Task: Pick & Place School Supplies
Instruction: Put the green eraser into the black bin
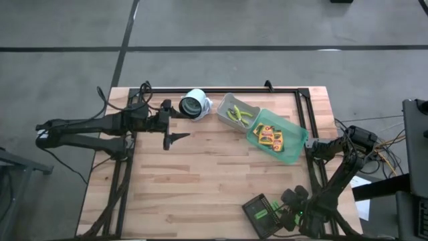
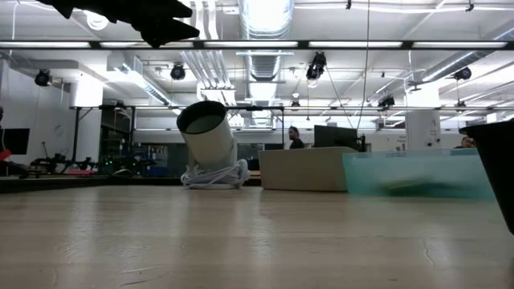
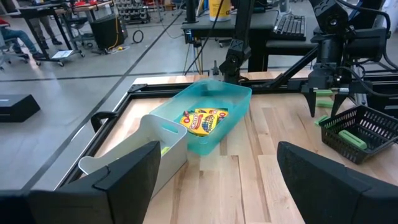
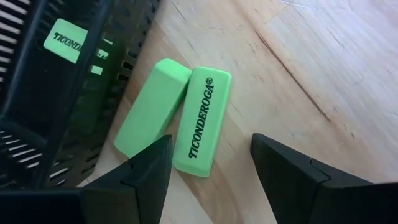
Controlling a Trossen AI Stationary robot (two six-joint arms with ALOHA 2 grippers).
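Mostly sorted: flat yellow crayon packs in teal translucent bin, right of centre. Remaining: three green erasers beside black tray, lower right, under spread-fingered, empty right gripper. Left gripper released, upper left.

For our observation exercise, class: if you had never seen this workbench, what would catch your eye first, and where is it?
Probably the bright teal bin at the table's far right, holding yellow crayon packs, with a grey bin of lime-green-handled pliers touching it. Next, two green erasers lying side by side on the wood beside a black basket, under the open right hand at the near right edge. A white cylinder lies tipped near the far edge.
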